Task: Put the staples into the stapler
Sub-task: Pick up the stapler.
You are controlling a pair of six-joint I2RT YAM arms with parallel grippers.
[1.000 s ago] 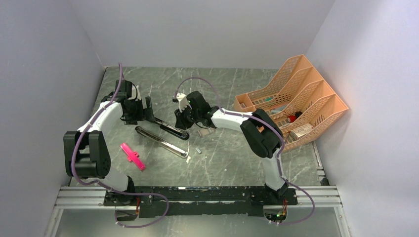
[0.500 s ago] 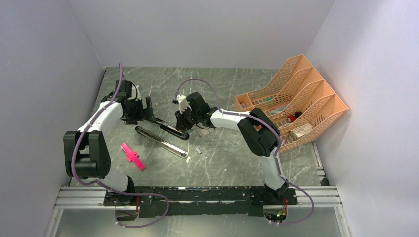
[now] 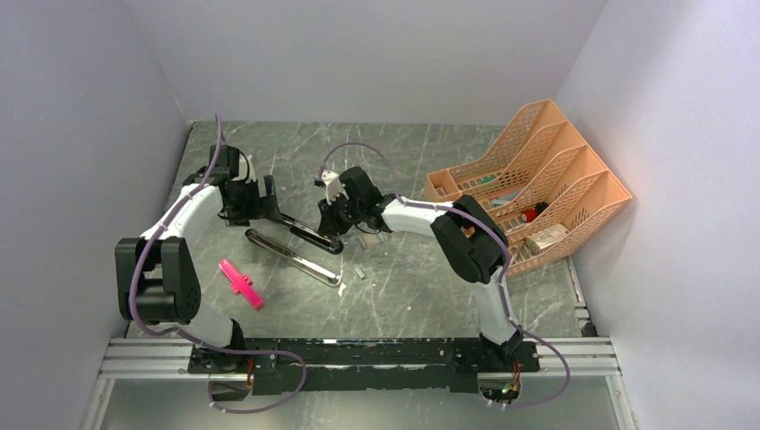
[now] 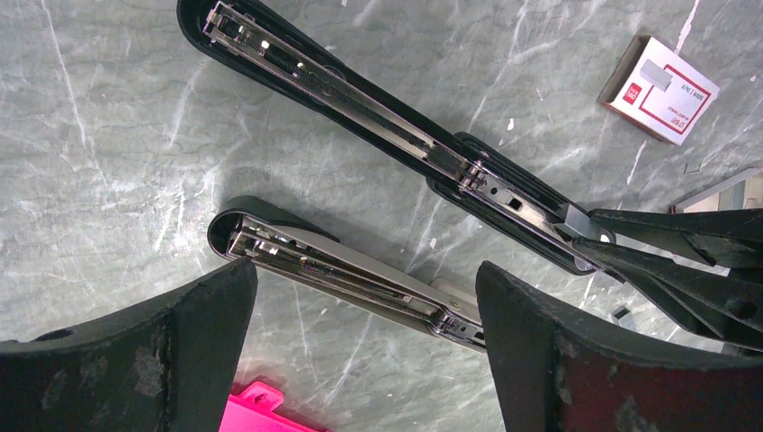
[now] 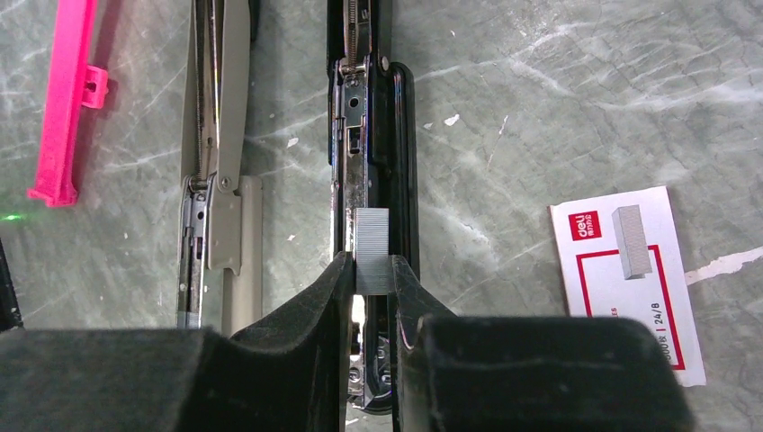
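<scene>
1. Pink cross-shaped piece [image 3: 240, 283]: flat on the tabletop [image 3: 403, 296], left side.
2. Left jaws: fingers [image 4: 180, 351] spread wide and, as far as I can see, holding nothing. They hang above the silver-grey stapler [image 4: 342, 270].
3. Stapler [image 5: 369, 135], black: lying opened out just beside the grey one, chrome rail facing up.
4. Right jaws: fingers [image 5: 306, 306] pinched on a short strip of staples [image 5: 372, 243], held over the stapler's rail. I cannot tell whether the strip is seated.
5. Staple box [image 5: 625, 270]: red-and-white label, on the tabletop right of the stapler, apart from it.
6. Orange file rack [image 3: 529, 188]: far right.
</scene>
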